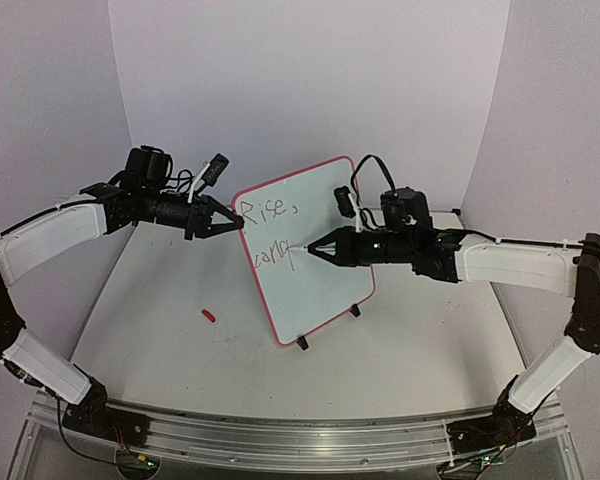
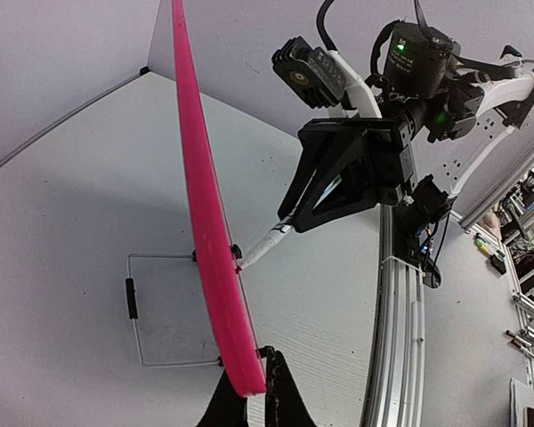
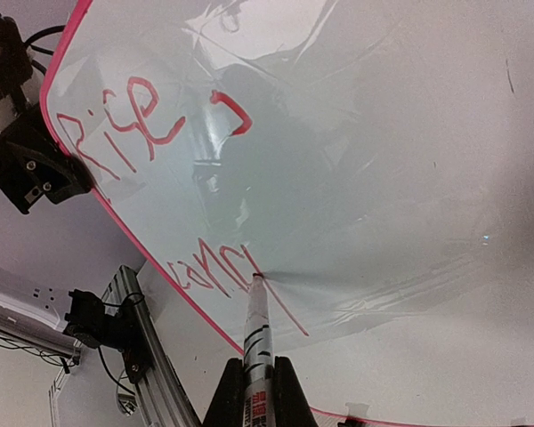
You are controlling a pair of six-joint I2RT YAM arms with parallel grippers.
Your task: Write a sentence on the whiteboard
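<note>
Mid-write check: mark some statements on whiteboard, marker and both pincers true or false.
The right pincer holds the marker, tip on the whiteboard. True.
The left pincer hangs open, away from the whiteboard. False: it grips the whiteboard's left edge.
The whiteboard lies flat on the table. False: it stands up on its feet.
A small red object lies on the table. True.
The sentence has only one line. False: a second line is begun under "Rise,".

even bright light, glare on whiteboard (image 3: 356,160)
</note>
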